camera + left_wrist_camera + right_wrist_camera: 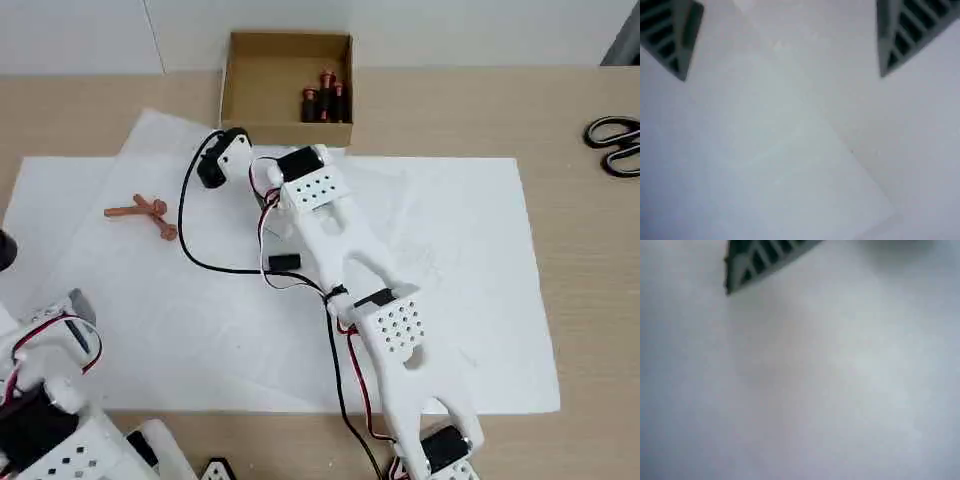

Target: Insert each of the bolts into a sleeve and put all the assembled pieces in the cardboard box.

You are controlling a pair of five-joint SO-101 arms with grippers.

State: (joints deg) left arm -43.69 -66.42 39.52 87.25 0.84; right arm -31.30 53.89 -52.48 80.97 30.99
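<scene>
The cardboard box stands at the table's far edge. Several dark sleeves with red bolts stand in its right corner. Two brown bolts lie crossed on the white paper at the left. My right arm stretches across the paper, and its gripper hangs just in front of the box's near wall; the right wrist view catches one dark finger over bare paper. At the near left corner, my left gripper is open above the paper with nothing between its fingers.
Black scissors lie on the wooden table at the far right. Black and red cables trail over the paper from the right arm. The left arm's base takes up the near left corner.
</scene>
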